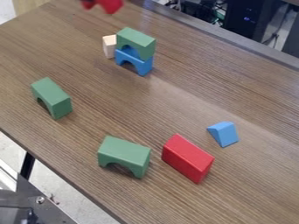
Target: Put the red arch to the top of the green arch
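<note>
Peeking in at the far edge, left of centre, what seemed the red wooden arch (109, 5) lay beyond the green wooden arch (137, 40), 1 of 3, stacked on blue; that pairing called for travel nearer, slightly right. The hand's grip couldn't be told.

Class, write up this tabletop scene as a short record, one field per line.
Surface: brown wood-grain table
Stack: green painted arch on blue painted arch
Beside stack: small cream block
Left: second green arch
Near edge: third green arch
Right of third arch: long red block
Far right: blue wedge
Top edge: red piece, cut off, shape unclear
</note>
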You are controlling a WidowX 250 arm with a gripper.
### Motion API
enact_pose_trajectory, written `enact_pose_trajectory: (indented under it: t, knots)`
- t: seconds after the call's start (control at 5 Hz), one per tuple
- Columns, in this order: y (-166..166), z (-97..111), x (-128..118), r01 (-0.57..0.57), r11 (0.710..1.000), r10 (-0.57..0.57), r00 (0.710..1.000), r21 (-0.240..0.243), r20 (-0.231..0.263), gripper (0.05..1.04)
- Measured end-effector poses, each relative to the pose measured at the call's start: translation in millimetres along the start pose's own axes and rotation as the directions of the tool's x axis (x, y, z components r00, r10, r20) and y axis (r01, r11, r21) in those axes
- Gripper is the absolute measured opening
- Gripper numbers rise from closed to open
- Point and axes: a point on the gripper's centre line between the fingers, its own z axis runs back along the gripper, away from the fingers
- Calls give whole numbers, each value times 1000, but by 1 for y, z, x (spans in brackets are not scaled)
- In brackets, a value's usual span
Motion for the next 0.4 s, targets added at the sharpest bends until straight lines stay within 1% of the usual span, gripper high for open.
enact_pose_trajectory:
  t: [0.2,0.4]
  knots:
    - [-11,-6,-19,35,999,-36,999,22,33,552]
    - [-20,-6,-27,32,999,-35,995,36,91,552]
